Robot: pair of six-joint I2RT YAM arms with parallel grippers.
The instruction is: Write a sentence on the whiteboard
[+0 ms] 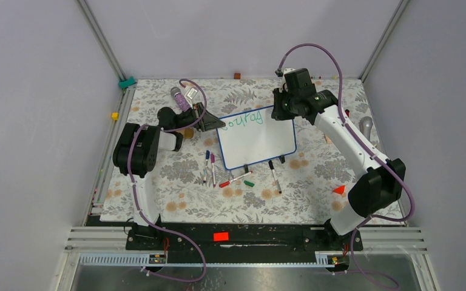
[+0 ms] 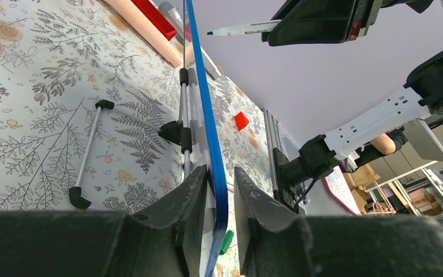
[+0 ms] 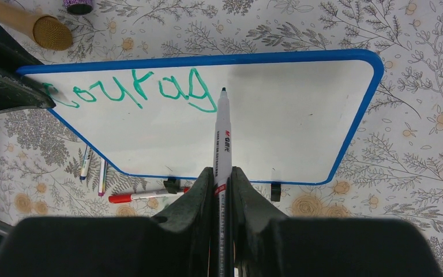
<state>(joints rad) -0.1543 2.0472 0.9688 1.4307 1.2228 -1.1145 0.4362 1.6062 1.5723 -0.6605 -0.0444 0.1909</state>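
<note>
1. The whiteboard stands in the middle of the desk. It rests on its two black clip feet, and a thin blue frame runs all around it.
2. The sentence is written in green along the far edge of the whiteboard. Only the letters "courag" can be read, and the first letter is partly hidden behind the left arm.
3. The left fingers are clamped on the left edge of the whiteboard, one on each face, with the blue frame between them.
4. The right fingers hang over the far right part of the whiteboard and are pressed together on a white marker. Its dark tip is just to the right of the last "g". It is not possible to tell whether the tip touches the white surface.
5. Several loose things lie on the desk just beside the near edge of the whiteboard: a red marker, a black-capped marker and a green cap.
6. A purple microphone lies beyond the far left corner of the whiteboard. A small red piece lies well apart from the near right corner.
</note>
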